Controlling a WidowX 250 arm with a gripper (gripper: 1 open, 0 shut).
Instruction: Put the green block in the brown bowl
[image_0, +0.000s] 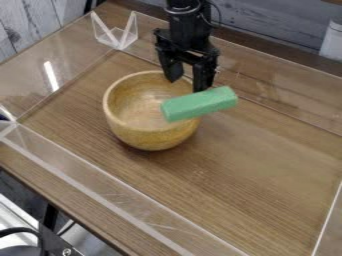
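The brown bowl (144, 112) stands in the middle of the wooden table. The green block (201, 103) lies tilted across the bowl's right rim, its left end over the inside and its right end sticking out past the rim. My gripper (189, 80) is black and hangs just behind and above the block, at the bowl's far rim. Its fingers (171, 70) are spread apart and hold nothing. The fingertips come down close to the block's top edge; I cannot tell whether they touch it.
Clear acrylic walls (160, 205) enclose the wooden tabletop (254, 170) on all sides. A clear plastic stand (115, 30) sits at the back left corner. A grey plank wall runs behind.
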